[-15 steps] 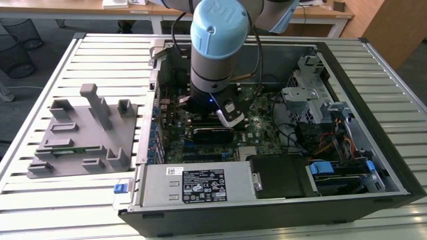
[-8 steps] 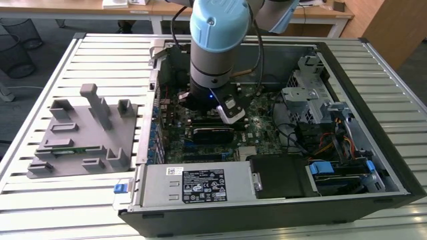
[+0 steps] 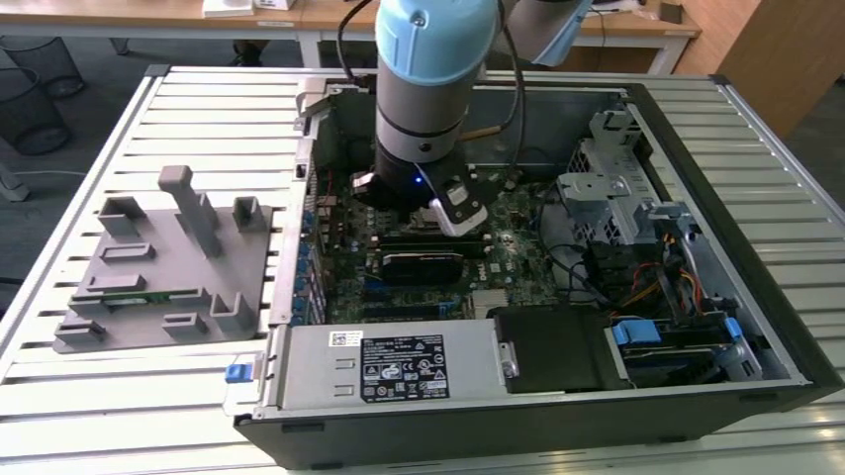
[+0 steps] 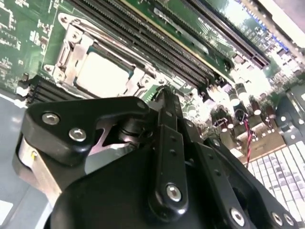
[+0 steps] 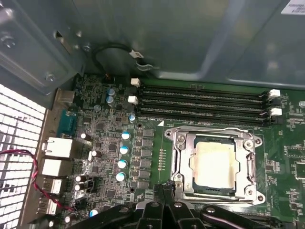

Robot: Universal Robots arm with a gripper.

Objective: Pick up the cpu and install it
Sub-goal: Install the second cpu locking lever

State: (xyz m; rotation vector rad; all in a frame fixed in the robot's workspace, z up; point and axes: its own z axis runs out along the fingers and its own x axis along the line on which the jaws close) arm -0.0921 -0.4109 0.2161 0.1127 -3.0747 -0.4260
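Note:
The cpu point(image 5: 215, 164), a flat square chip with a pale silver top, lies inside the metal-framed socket point(image 5: 178, 157) on the green motherboard. It is also in the second wrist view, the cpu point(image 4: 102, 71) sitting within the socket frame point(image 4: 71, 43). My gripper point(image 5: 164, 190) hovers just beside the socket's edge, its black fingers pressed together with nothing between them. In the second wrist view the gripper point(image 4: 164, 98) points down at the board near the socket's corner. In the exterior view the arm point(image 3: 422, 99) reaches down into the open computer case.
Black memory slots point(image 5: 205, 102) run along the socket's far side. A drive cage point(image 3: 620, 188) and cables stand at the exterior view's right, the power supply point(image 3: 383, 361) at the front. A grey fixture plate point(image 3: 158, 267) holding a green memory stick point(image 3: 139, 295) lies outside the case.

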